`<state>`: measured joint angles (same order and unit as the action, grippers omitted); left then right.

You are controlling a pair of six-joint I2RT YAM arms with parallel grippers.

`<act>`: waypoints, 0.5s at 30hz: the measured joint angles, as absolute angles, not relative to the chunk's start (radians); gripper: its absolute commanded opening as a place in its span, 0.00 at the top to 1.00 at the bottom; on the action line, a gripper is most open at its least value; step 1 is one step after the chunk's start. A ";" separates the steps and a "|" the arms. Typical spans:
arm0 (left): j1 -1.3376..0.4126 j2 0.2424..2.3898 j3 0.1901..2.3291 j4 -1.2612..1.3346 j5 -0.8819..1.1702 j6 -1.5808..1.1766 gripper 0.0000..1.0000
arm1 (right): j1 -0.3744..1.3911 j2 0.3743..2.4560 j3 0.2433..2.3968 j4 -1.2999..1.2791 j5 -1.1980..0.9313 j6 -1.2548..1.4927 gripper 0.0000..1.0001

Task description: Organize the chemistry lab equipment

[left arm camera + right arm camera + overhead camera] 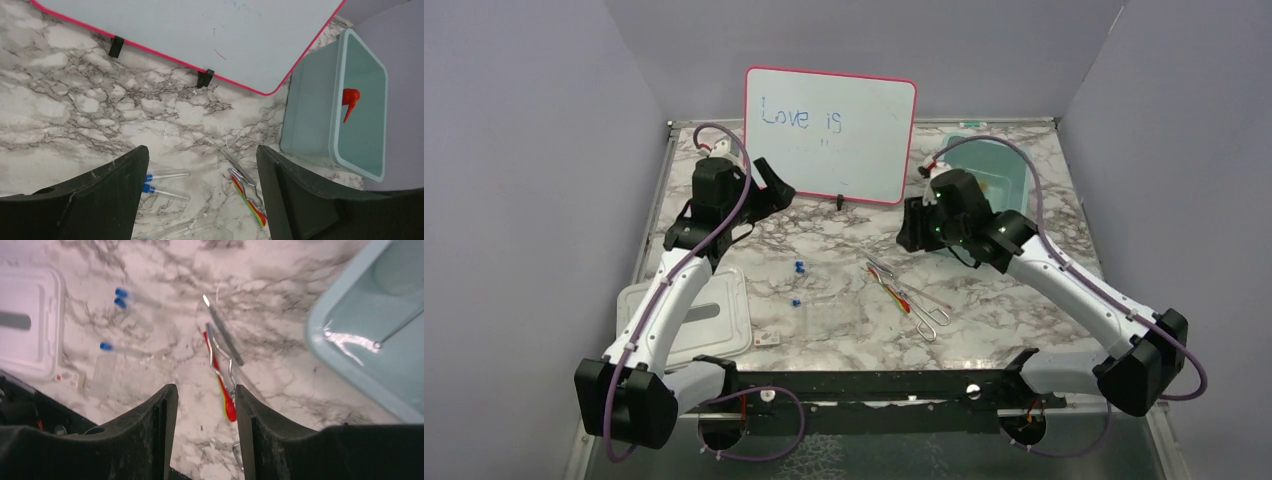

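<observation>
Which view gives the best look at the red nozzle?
Left wrist: the red nozzle stands out sharply inside the bin. The top view shows the bin partly behind the right arm, with no nozzle discernible. The right wrist catches only a bin corner, no nozzle.

A table [844,245] with a white marble top, veined in grey and brown, sits inside three plain lilac-grey walls: the left wall [514,150], the back wall [864,40] and the right wall [1184,140]. A metal strip [984,121] edges the table at the back. A whiteboard [864,150] stands upright near the back wall, with "Love is" written on it in blue. The light is soft and even, and shadows on the marble are faint.
</observation>
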<state>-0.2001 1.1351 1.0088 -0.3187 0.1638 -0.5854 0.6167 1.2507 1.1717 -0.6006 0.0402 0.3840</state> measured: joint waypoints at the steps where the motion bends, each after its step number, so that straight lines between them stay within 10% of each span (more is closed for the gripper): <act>1: -0.200 1.131 0.996 -0.320 0.158 -0.596 0.20 | 0.651 1.254 1.158 -0.605 0.043 0.385 0.48; 9: -0.200 1.053 0.907 -0.346 0.085 -0.667 0.23 | 0.964 1.440 1.130 -0.615 0.117 0.371 0.47; 15: -0.200 0.987 0.874 -0.368 0.060 -0.681 0.22 | 0.982 1.569 1.130 -0.648 0.224 0.399 0.72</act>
